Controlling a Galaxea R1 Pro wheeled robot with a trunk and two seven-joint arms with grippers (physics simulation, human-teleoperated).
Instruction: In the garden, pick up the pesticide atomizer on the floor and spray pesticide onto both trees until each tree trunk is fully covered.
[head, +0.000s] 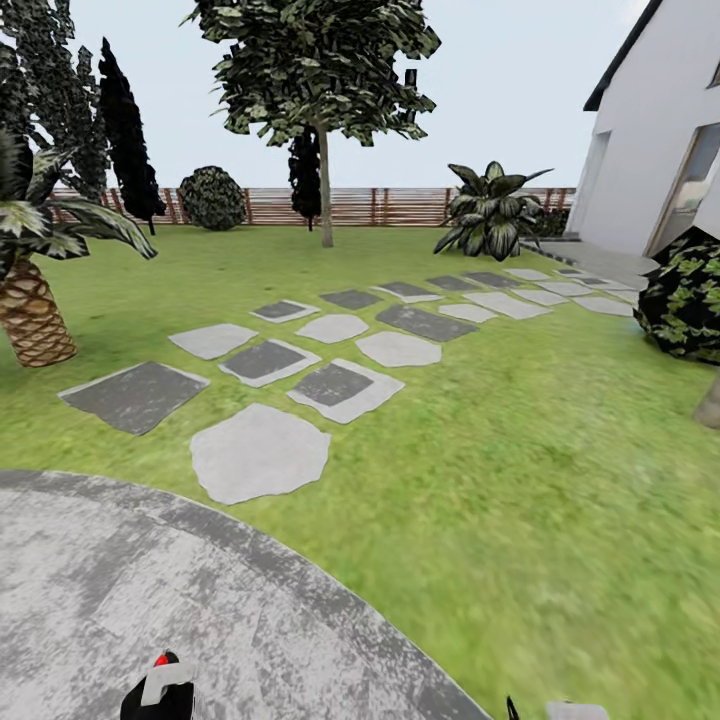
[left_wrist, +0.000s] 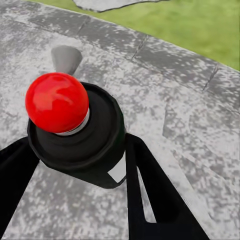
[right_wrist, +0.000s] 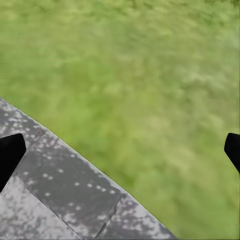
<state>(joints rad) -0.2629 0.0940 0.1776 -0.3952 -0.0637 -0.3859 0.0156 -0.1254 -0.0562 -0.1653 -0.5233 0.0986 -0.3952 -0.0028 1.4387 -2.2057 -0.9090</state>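
The pesticide atomizer (left_wrist: 75, 130) shows from above in the left wrist view: dark cap, red ball on top, grey nozzle. My left gripper (left_wrist: 80, 147) is shut on it, one black finger on each side, above the round grey paved patch. In the head view its red dot (head: 160, 660) peeks over the left gripper (head: 152, 704) at the bottom edge. One tree (head: 325, 195) with a bare pale trunk stands far ahead by the fence. A second pale trunk base (head: 710, 405) shows at the right edge. My right gripper (right_wrist: 120, 152) is open and empty over the paving edge and grass.
The paved patch (head: 150, 590) lies under me, with grey stepping stones (head: 258, 452) leading across the lawn toward a white house (head: 655, 130). A scaly palm (head: 32, 315) stands at the left, a dark bush (head: 685, 295) at the right, and a slat fence (head: 400, 206) at the back.
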